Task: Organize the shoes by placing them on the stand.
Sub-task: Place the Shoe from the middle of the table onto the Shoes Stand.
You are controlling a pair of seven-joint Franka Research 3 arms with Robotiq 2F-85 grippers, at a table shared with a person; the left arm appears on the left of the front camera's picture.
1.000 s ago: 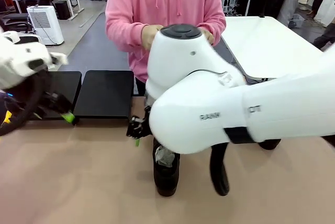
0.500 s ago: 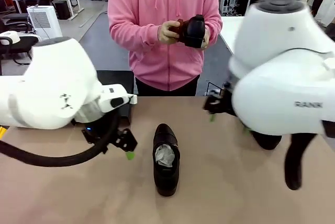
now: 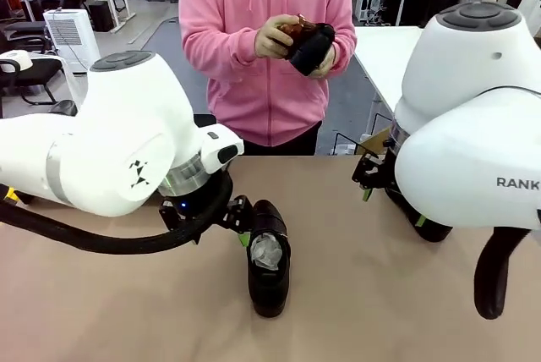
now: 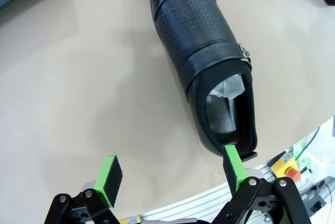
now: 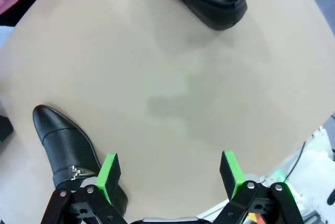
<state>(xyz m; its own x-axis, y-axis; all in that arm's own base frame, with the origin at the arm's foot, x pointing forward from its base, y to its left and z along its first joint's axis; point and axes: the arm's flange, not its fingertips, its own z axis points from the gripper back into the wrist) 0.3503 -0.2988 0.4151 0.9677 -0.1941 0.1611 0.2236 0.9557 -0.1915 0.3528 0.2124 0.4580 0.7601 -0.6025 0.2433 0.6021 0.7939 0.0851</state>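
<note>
From the front you had three shoes to count. The middle shoe (image 3: 269, 269) lay on the tabletop (image 3: 127, 311) with its toe toward the far side. A second shoe (image 3: 427, 228) was mostly hidden under the right arm. A third shoe (image 3: 311, 45) was held up off the tabletop by the person (image 3: 254, 83) in the pink top. You had two hands, and both were spread wide with nothing between their fingers. The left hand (image 3: 243, 228) sat just beside the middle shoe, and the right hand (image 3: 368, 184) hung near the second shoe.

The left wrist view gave you what the front could not. The middle shoe (image 4: 201, 46) had a perforated upper, a small metal fitting on its side and white paper (image 4: 227, 87) in its opening. One green pad of the left hand (image 4: 171, 169) was right at the heel and the other was over bare tabletop; you could not tell whether the pad touched.

The right wrist view showed you two shoes well apart on the tabletop. A paper-stuffed shoe (image 5: 220, 4) lay at the top edge. A perforated shoe (image 5: 65, 145) lay just beside one pad of the right hand (image 5: 169, 172).
</note>
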